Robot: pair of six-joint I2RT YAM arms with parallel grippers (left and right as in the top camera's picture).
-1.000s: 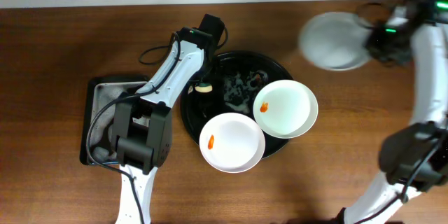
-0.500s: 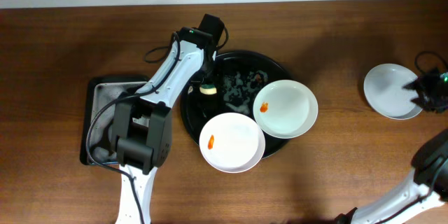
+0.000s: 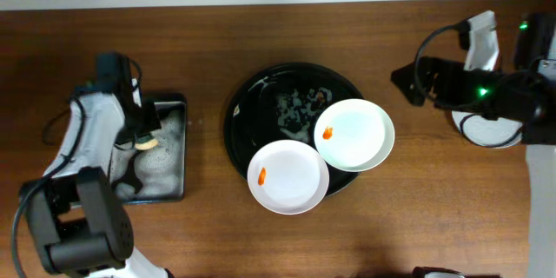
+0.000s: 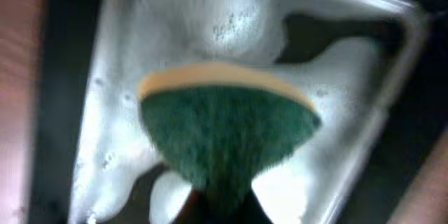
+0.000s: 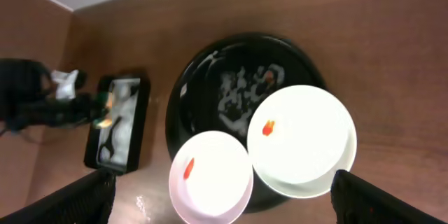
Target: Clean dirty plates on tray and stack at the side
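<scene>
Fingers, left: left gripper (image 4: 215, 208) pinches the sponge (image 4: 227, 136) over a foamy basin (image 3: 179, 102), left of the tray (image 3: 257, 115).
Fingers, right: right gripper (image 5: 224, 197) spread wide, empty.
Plates: white plate (image 3: 287, 176) and greenish plate (image 3: 354, 135) on the tray, both smeared; third plate (image 3: 497, 135) right of it.
Handling: probably stiff, light and slippery when wet; grip the rim.

My left pincer (image 3: 142, 135) carried the sponge (image 4: 227, 136) from the tray (image 3: 238, 115) over to the foamy basin (image 3: 178, 102). My right pincer (image 3: 404, 78) left the third plate (image 3: 486, 135) and swung inward.
</scene>
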